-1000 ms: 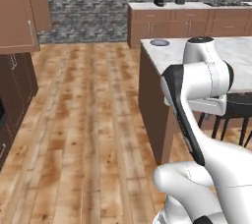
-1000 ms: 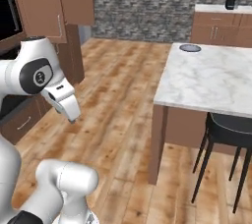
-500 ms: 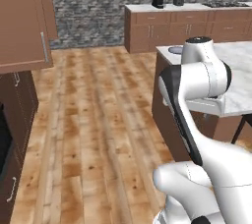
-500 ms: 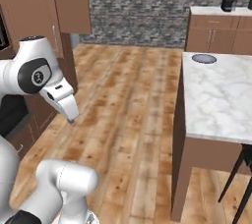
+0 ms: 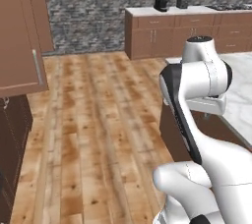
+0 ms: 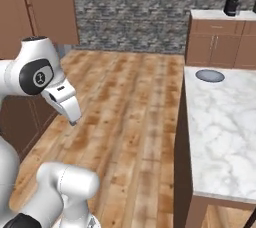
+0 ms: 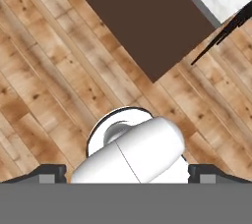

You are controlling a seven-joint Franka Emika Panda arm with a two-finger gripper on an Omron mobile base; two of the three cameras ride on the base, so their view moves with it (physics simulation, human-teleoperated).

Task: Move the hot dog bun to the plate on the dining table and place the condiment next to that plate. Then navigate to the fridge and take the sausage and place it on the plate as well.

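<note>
Gripper [image 7: 127, 171] stood wide apart and empty beside the dining table [image 6: 225, 122], probably mid-drive toward the fridge; next, find it.

Wood plank floor [image 5: 98, 120], stone back wall [image 6: 130, 7], brown cabinets [image 5: 172, 34], grey-blue dish [image 6: 210, 75], dark canisters [image 5: 161, 1]

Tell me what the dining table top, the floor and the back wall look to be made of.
Dining table: white marble top, going by the grey veins and smooth matte face; dark brown side, probably wood.
Floor: wood planks with a light sheen, shown by the long seams, knots and mixed tan tones.
Back wall: rough grey stone, judging by the irregular mottled blocks, though it may be veneer.
</note>
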